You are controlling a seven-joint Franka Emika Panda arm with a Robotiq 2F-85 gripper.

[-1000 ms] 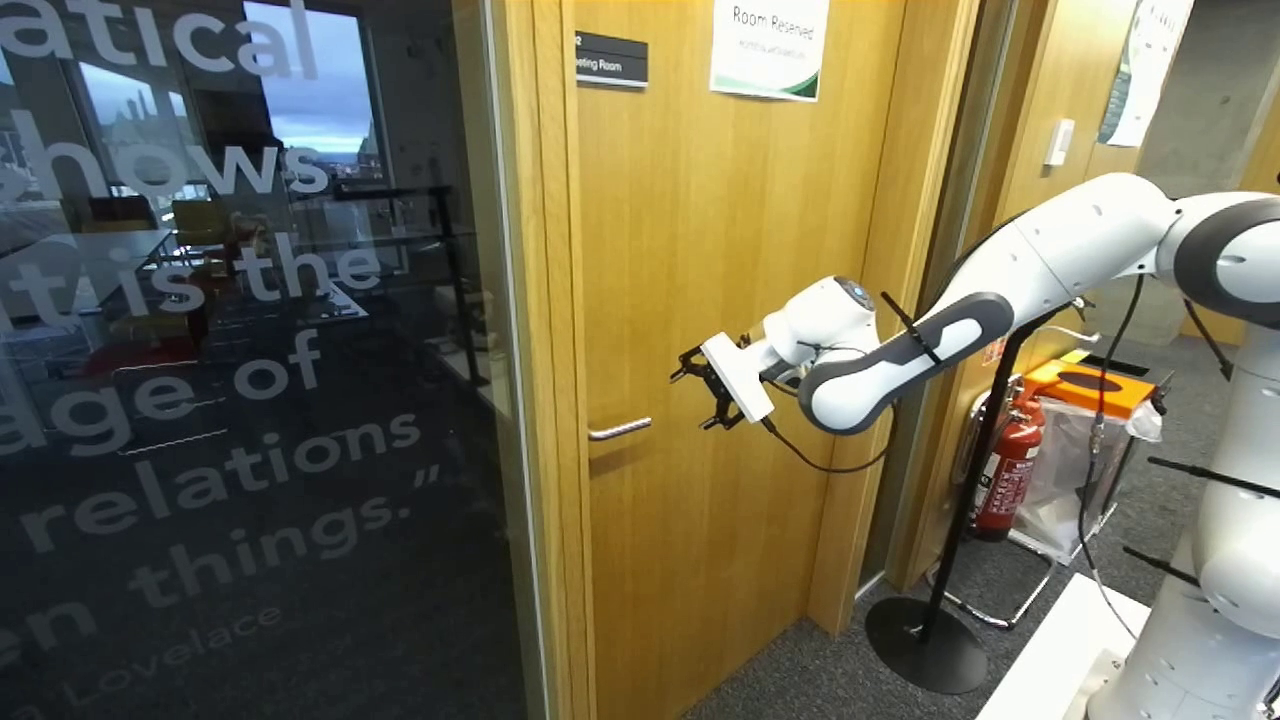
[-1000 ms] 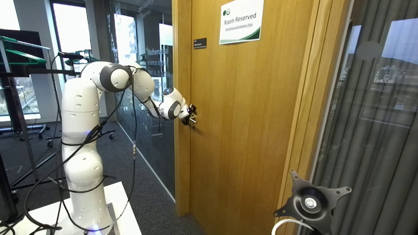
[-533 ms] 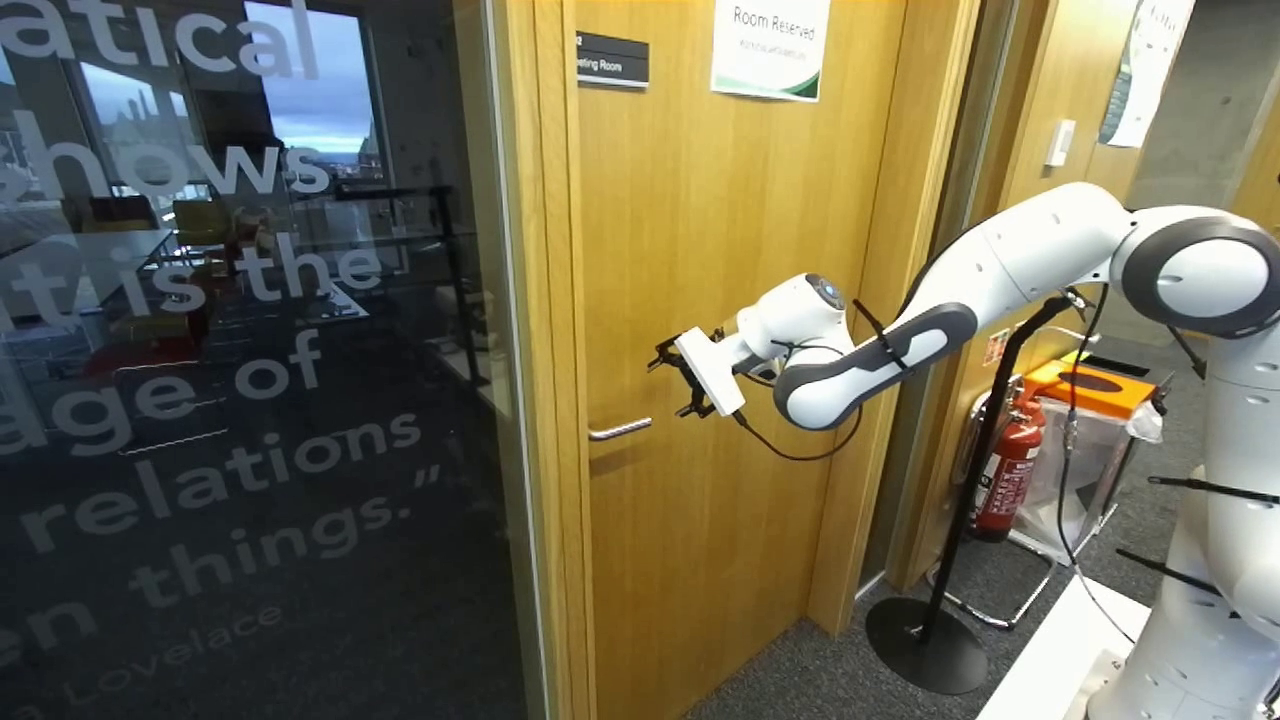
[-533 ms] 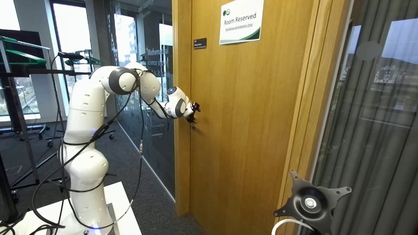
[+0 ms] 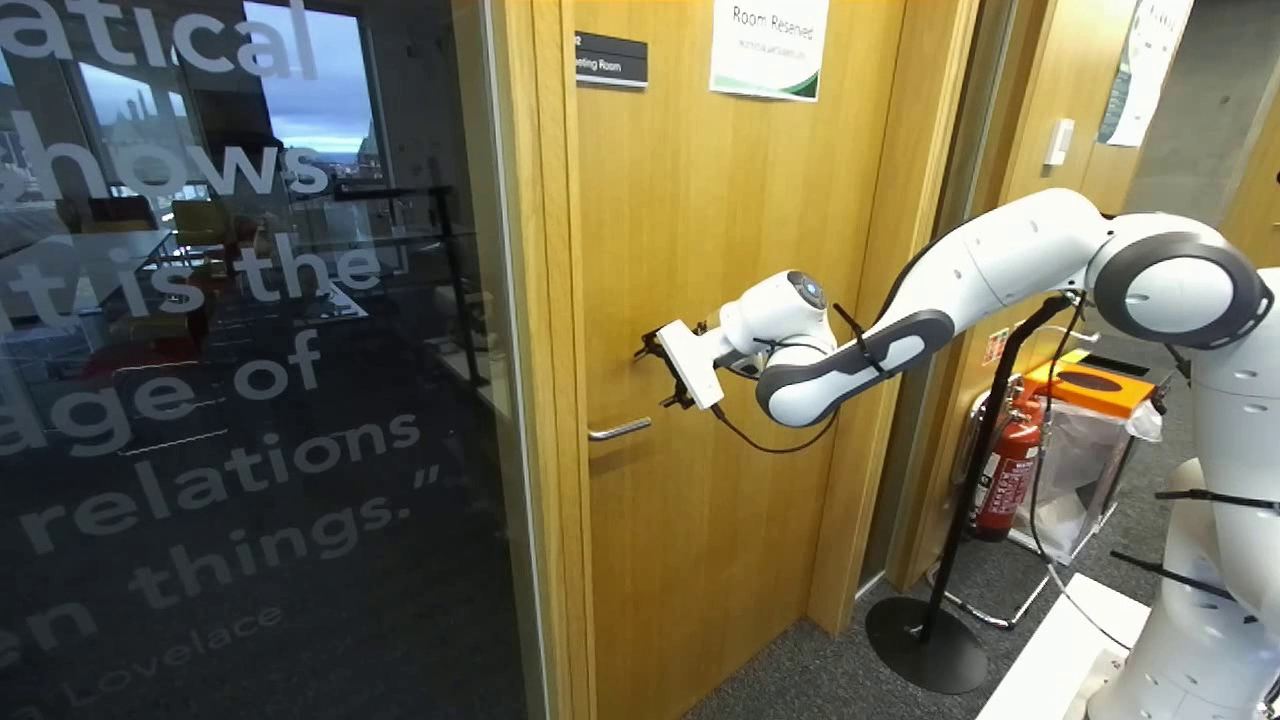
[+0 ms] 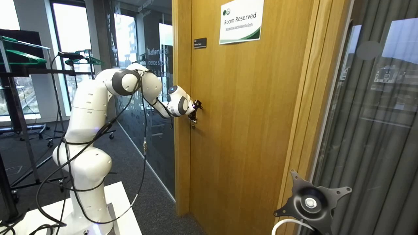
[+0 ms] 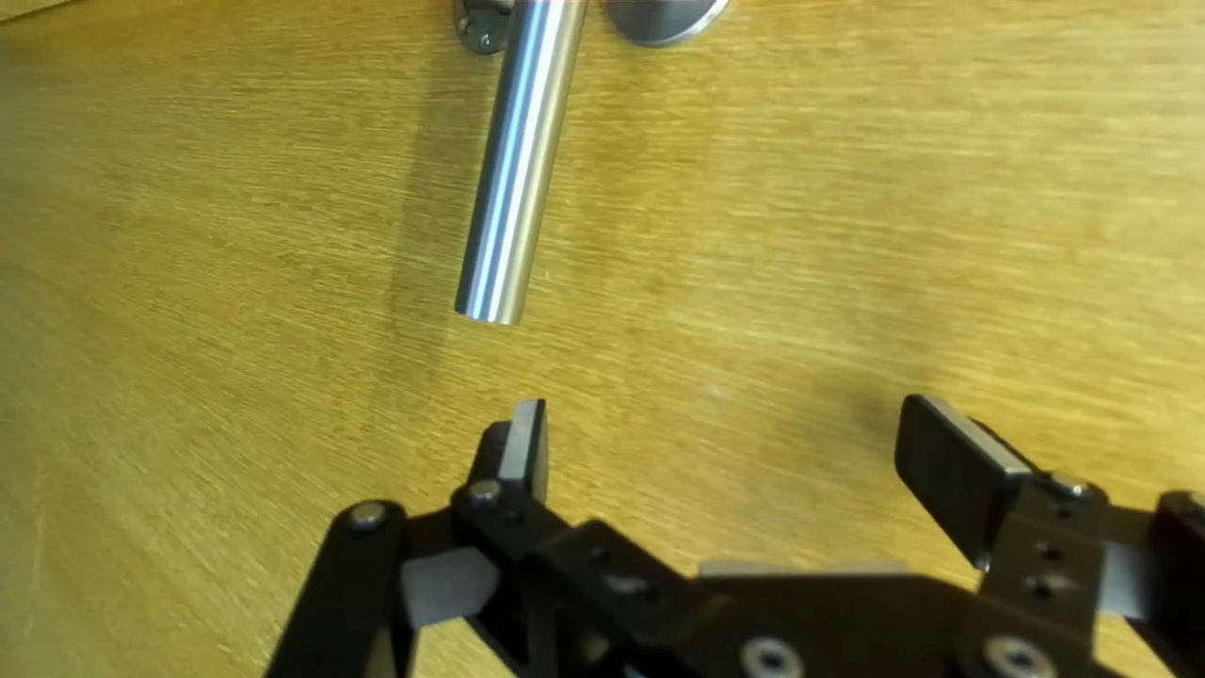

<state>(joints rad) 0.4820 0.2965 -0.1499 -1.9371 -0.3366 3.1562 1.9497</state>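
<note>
Currently, the white robot arm leans farther forward than half a second ago, and its black jaws have come closer to the wooden door. In an exterior view they have shifted left, towards the metal handle, and sit just above and to the right of it. The jaws are spread wide and grip nothing; wood grain shows between them in the wrist view. There, the handle's bar reaches down from the top, its free end apart from the jaw at that view's left. The door remains shut and the handle has kept its position. Higher on the door, a "Room Reserved" notice and a dark nameplate are unchanged.
</note>
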